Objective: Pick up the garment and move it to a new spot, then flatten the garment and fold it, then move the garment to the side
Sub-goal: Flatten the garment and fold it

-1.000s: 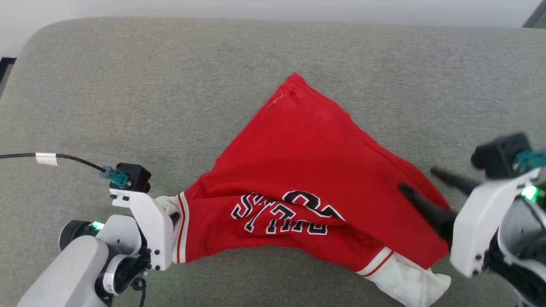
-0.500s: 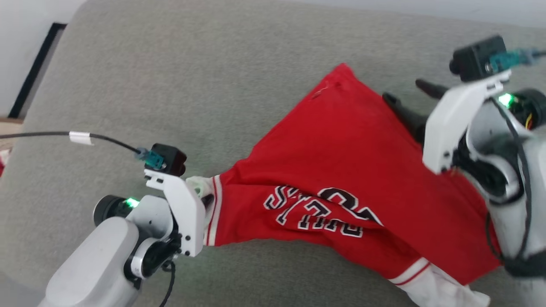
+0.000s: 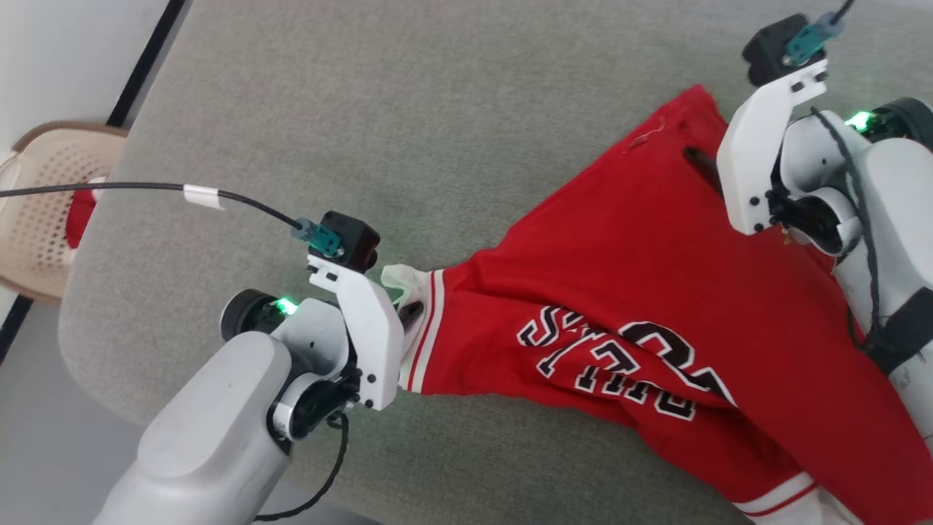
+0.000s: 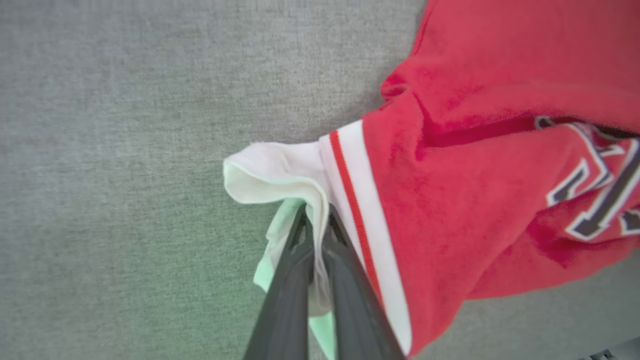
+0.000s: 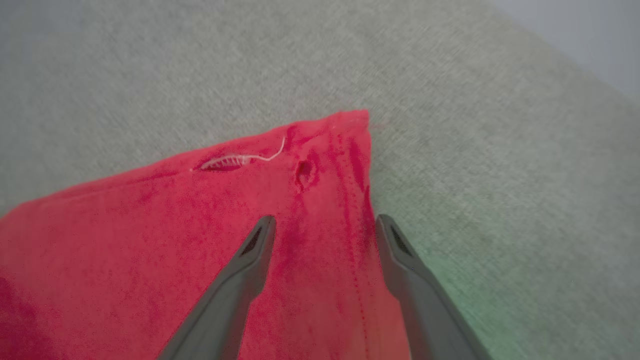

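The garment (image 3: 627, 292) is red with black, white-outlined lettering and lies spread on the grey cushion (image 3: 437, 109). My left gripper (image 3: 404, 310) is at its near-left end, shut on the white lining (image 4: 280, 175) that sticks out beside the striped hem band (image 4: 360, 210). In the left wrist view the two fingers (image 4: 300, 270) pinch that white cloth between them. My right gripper (image 3: 701, 162) is at the garment's far corner (image 5: 350, 125). It is open, with its fingers (image 5: 250, 260) standing astride the red edge seam just short of the tip.
A beige perforated basket (image 3: 40, 219) with something red in it stands on the floor beyond the cushion's left edge. A black cable (image 3: 146, 188) trails from my left wrist. The cushion's rounded left-front corner (image 3: 95, 364) lies close to my left arm.
The head camera has swung left, shifting the whole picture right. My right gripper has travelled from the garment's near right side to its far corner, still open. The left gripper keeps its hold.
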Robot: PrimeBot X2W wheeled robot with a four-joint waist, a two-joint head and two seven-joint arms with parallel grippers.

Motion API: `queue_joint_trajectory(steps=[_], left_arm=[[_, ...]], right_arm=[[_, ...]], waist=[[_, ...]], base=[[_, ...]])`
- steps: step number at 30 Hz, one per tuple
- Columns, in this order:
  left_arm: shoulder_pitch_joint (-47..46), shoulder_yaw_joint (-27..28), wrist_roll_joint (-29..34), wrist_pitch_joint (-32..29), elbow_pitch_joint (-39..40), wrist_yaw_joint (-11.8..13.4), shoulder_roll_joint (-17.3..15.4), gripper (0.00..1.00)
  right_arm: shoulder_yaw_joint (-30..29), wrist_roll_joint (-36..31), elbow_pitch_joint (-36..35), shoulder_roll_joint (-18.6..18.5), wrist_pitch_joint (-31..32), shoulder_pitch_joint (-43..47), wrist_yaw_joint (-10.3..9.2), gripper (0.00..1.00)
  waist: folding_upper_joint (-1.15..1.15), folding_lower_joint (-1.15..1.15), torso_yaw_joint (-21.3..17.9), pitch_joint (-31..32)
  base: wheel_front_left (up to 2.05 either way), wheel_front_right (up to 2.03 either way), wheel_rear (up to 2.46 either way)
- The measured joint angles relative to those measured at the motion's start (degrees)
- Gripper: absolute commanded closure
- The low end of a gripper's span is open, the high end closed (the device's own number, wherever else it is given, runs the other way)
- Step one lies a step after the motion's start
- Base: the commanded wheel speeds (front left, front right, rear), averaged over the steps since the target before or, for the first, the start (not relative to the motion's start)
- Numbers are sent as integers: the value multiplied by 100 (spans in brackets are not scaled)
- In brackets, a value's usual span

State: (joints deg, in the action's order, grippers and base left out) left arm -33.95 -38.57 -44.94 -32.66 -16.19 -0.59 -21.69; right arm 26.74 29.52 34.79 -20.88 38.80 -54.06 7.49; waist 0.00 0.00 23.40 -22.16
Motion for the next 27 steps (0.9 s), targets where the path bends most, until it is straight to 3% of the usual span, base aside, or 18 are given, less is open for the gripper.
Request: queue_joint_trajectory(steps=[10, 11, 12, 17, 27], left_arm=[[-241, -97, 4, 203, -508, -199, 303, 100], [-258, -99, -1, 220, -566, -223, 320, 100], [-277, -98, -7, 225, -609, -238, 324, 100], [-401, -31, -54, 215, -836, -265, 254, 100], [-990, 190, 27, -315, -631, -141, -565, 100]], right_arm=[[1228, 520, 991, -132, 81, -528, -22, 0], [1339, 611, 1000, -155, 102, -559, -26, 35], [1404, 735, 1004, -176, 101, -584, -29, 100], [1774, 1172, 951, -226, -232, -646, -14, 100], [2216, 1837, 178, -915, -1054, -885, 1, 100]], waist=[[0, 0, 292, -190], [0, 0, 296, -185], [0, 0, 291, -180], [0, 0, 191, -112], [0, 0, -359, 286]], base=[[0, 0, 0], [0, 0, 0], [0, 0, 0], [0, 0, 0], [0, 0, 0]])
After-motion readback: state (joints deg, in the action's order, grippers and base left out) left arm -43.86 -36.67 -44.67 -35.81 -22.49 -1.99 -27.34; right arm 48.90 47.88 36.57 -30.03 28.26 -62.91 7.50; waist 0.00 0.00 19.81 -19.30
